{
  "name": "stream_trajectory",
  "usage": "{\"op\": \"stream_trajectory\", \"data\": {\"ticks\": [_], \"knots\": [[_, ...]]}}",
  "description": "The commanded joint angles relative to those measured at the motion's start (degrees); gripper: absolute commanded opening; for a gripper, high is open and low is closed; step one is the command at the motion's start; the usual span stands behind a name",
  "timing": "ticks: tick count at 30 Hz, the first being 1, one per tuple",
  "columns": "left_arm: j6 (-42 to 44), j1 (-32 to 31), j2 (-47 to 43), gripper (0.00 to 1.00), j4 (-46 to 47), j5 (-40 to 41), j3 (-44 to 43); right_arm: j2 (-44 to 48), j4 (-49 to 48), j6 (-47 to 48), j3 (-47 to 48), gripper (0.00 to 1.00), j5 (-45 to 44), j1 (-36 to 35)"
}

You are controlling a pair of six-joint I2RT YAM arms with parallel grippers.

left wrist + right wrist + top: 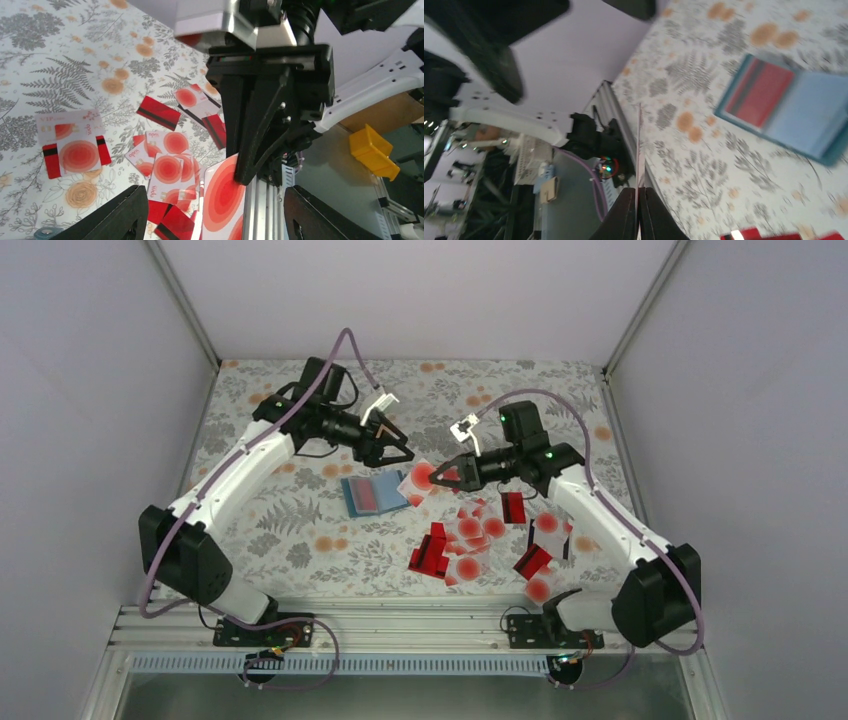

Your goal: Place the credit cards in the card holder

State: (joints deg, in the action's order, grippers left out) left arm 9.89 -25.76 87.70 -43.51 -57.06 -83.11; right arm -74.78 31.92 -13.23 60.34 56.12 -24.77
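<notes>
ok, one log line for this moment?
left end effector: open | right end effector: shut on pale red-dot card | card holder: open, red card inside | loose cards: scattered on tablecloth

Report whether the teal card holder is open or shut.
Open: the flat teal-blue card holder lies spread, pale blue inside facing up, one red card in one half.

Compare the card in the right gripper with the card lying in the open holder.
Colour: the held card is pale with a big red dot, while the stowed card is red with a dark stripe.
Pose: the held card is pinched by one edge in the shut right gripper, beside the card holder. The stowed card lies flat inside the open card holder.
Both are thin rectangular cards of similar size.
</notes>
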Motion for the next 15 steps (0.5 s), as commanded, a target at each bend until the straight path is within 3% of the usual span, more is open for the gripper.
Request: {"op": "stream_trajectory", "data": {"ticks": [1,15], "knots": [[1.4,1.3,-2.1,0.68,-0.9,-5.4,2.2,-2.3,-1.1,6.7,6.0,0.04,11.8,0.1],[-0.7,5.1,-4.0,0.44,2.1,-17.2,8.1,-9.7,0.6,10.1,14.2,0.04,18.1,1.0]]}}
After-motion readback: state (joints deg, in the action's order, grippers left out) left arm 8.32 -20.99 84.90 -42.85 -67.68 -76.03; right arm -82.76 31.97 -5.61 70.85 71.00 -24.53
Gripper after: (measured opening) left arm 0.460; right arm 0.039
